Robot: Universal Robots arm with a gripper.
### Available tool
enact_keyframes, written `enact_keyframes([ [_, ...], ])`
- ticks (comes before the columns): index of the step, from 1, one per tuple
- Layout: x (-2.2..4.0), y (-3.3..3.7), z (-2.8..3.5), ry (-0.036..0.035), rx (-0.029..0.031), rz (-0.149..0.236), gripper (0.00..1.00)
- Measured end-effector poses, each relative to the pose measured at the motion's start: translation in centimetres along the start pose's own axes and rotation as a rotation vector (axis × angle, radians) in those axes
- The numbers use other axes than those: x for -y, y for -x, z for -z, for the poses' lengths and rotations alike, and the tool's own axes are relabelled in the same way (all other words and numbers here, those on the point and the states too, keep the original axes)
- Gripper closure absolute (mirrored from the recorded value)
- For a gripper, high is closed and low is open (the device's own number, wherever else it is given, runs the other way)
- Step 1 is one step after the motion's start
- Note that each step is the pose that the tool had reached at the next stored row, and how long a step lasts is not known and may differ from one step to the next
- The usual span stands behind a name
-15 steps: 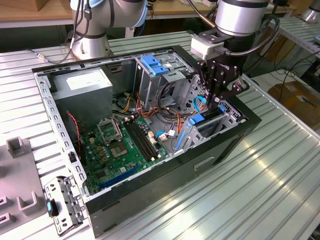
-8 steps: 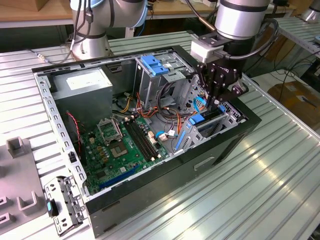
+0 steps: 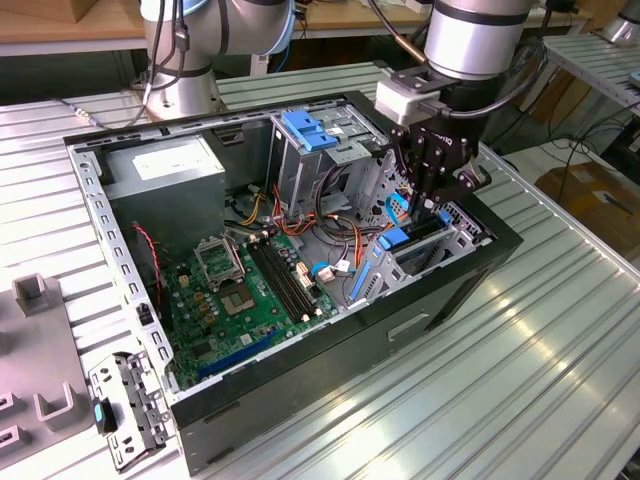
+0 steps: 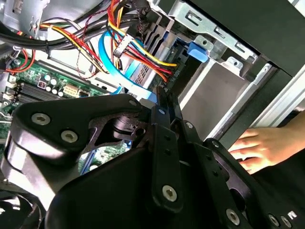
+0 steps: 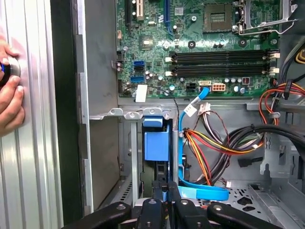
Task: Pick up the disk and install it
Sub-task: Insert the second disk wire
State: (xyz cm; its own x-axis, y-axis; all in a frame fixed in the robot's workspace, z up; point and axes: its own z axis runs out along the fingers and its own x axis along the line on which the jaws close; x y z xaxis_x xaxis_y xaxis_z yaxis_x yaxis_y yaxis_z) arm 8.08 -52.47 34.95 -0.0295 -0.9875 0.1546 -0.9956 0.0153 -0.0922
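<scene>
The disk stands on edge in the drive bay at the case's front corner, on the exterior view's right. Its blue carrier (image 3: 398, 240) shows there, and its blue end (image 5: 156, 143) and dark edge (image 4: 183, 71) appear in the wrist views. My gripper (image 3: 418, 208) hangs straight above that bay. The fingers (image 5: 166, 190) sit close together on the disk's upper edge, with a bit of blue between them. In the second wrist view the gripper (image 4: 167, 102) points down along the disk toward a blue tab (image 4: 198, 51).
A blue data cable (image 5: 183, 157) and a bundle of coloured power wires (image 5: 214, 143) lie right beside the bay. The motherboard (image 3: 240, 290), grey power-supply box (image 3: 165, 170) and blue-latched drive cage (image 3: 310, 130) fill the case. A person's hand (image 5: 9, 90) rests on the table outside the case wall.
</scene>
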Motion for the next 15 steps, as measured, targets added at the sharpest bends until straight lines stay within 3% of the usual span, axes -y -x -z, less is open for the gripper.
enact_keyframes([
  [6,0.02,0.23,-0.11,0.0013,-0.0003,-0.007,0.84],
  [7,0.02,0.22,-0.1,0.0007,0.0009,-0.003,0.84],
  [9,0.02,0.13,-0.13,-0.0002,0.0095,0.002,0.84],
  [10,0.01,0.04,-0.13,-0.0001,0.0179,0.003,0.84],
  [11,0.02,-0.03,-0.15,0.0003,0.0336,0.002,0.84],
  [12,0.03,-0.09,-0.16,0.0006,0.0513,0.001,0.84],
  [13,0.04,-0.21,-0.18,0.0014,0.0758,-0.001,0.84],
  [14,0.05,-0.3,-0.19,0.0017,0.0875,-0.002,0.84],
  [15,0.06,-0.41,-0.19,0.0019,0.0937,-0.003,0.84],
])
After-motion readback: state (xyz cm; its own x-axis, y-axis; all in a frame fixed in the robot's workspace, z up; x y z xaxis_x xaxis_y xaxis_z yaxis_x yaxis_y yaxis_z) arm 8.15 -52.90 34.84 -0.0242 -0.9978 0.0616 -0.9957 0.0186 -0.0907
